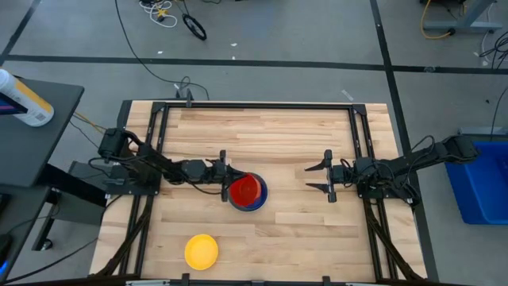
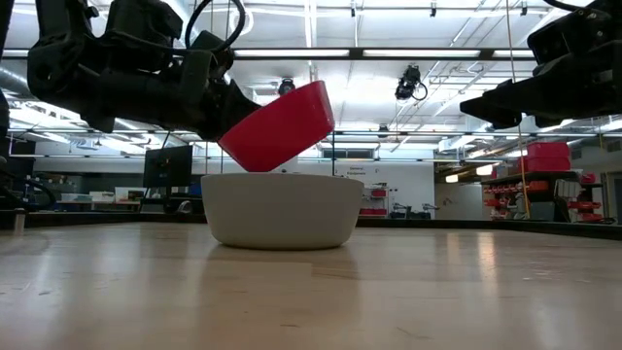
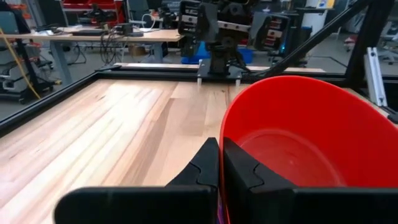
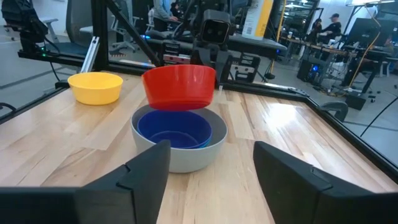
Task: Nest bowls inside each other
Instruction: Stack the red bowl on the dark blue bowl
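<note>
The grey bowl (image 4: 179, 144) sits mid-table with a blue bowl (image 4: 175, 129) already nested in it; whether a second blue one lies beneath cannot be told. The left gripper (image 1: 225, 185) pinches the red bowl's (image 4: 179, 86) rim, holding it tilted just above the grey bowl. The yellow bowl (image 1: 202, 251) waits well apart from the grey bowl, toward the table's near edge. The right gripper (image 1: 329, 177) hangs spread wide and empty, beside the grey bowl.

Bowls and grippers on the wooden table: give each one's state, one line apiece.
Red plastic bowl: held tilted in the air above the stack, not yet nested.
Grey plastic bowl: upright on the table, holding blue bowls.
Dark blue plastic bowl: nested in the grey bowl.
Yellow plastic bowl: alone, upright, not nested.
Left gripper: shut on the red bowl's rim.
Right gripper: open, empty, apart from the stack.
</note>
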`<state>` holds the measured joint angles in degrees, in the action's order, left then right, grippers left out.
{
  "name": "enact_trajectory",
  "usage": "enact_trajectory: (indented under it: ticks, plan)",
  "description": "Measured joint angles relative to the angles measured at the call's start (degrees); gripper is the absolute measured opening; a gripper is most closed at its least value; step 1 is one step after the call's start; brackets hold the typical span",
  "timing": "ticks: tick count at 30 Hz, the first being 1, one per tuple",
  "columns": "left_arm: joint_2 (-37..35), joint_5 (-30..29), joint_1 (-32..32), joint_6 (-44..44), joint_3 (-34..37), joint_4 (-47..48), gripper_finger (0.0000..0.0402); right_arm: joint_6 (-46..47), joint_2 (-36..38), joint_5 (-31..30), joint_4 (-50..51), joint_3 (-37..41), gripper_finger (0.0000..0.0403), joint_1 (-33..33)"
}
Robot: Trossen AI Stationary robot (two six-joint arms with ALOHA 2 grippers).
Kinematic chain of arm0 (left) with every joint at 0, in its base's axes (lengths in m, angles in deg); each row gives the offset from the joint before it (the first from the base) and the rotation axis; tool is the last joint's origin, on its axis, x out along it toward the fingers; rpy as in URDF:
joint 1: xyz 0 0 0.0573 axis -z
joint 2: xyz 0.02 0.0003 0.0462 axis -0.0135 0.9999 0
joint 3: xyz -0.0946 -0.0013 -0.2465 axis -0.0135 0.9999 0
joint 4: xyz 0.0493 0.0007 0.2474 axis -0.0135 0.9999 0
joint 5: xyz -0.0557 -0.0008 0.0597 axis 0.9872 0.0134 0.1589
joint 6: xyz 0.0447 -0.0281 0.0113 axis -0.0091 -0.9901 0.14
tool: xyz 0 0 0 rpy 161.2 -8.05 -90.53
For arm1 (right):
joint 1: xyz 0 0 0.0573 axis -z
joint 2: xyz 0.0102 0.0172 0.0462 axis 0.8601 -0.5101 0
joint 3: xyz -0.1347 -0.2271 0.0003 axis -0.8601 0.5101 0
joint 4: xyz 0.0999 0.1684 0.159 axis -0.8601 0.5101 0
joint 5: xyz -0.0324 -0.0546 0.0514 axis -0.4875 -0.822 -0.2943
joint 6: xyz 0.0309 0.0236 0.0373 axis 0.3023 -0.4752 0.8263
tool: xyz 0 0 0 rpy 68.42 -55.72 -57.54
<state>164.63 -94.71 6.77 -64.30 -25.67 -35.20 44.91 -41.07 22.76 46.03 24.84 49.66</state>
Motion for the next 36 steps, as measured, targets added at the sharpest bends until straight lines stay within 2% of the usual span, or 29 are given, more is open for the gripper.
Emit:
enact_trajectory:
  ticks: [15,24,31,34,36]
  plan:
    - [0.0,-0.1,-0.3,-2.0,0.0,6.9,0.0006,0.0,0.0,0.0,0.0,0.0,0.0214,0.0]
    - [0.0,1.9,-0.9,-4.3,0.0,10.2,0.0006,0.0,0.0,0.0,0.0,0.0,0.0197,0.0]
    - [0.0,2.0,-0.9,-4.5,-3.7,20.1,0.0006,0.2,0.0,0.0,0.0,0.0,0.0184,0.0]
    - [0.0,2.1,-0.9,-4.2,-5.2,21.9,0.0007,0.4,0.0,0.0,0.0,0.0,0.0180,0.0]
    - [0.0,2.1,-0.9,-3.1,-5.7,21.8,0.0023,0.7,0.0,0.0,0.0,0.0,0.0177,0.0]
